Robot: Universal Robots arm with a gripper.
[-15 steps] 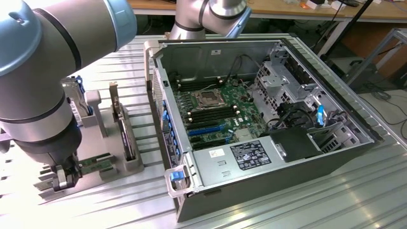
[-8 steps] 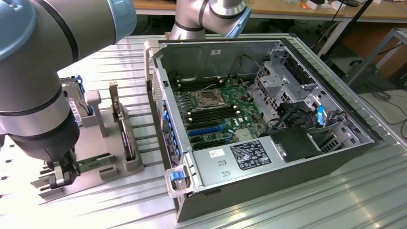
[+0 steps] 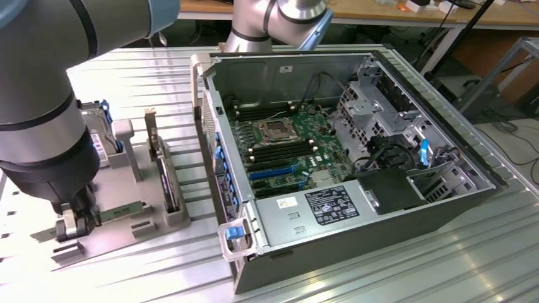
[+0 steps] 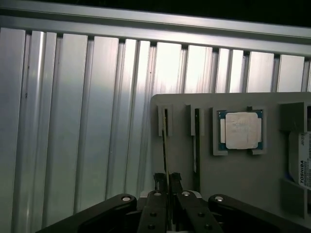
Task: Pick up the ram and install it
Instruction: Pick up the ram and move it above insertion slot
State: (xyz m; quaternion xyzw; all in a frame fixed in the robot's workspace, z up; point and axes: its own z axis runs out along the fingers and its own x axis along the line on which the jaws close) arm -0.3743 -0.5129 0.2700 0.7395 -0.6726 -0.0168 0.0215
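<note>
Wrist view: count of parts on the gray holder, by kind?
Thin boards on edge: 2 (ram, second board beside it)
Processor chip: 1
Hard drive: 1
Total: 4

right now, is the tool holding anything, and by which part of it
The ram, seen edge-on: the tool is shut on the thin board near its middle, while one end lies at a slot of the grey holder.
</note>
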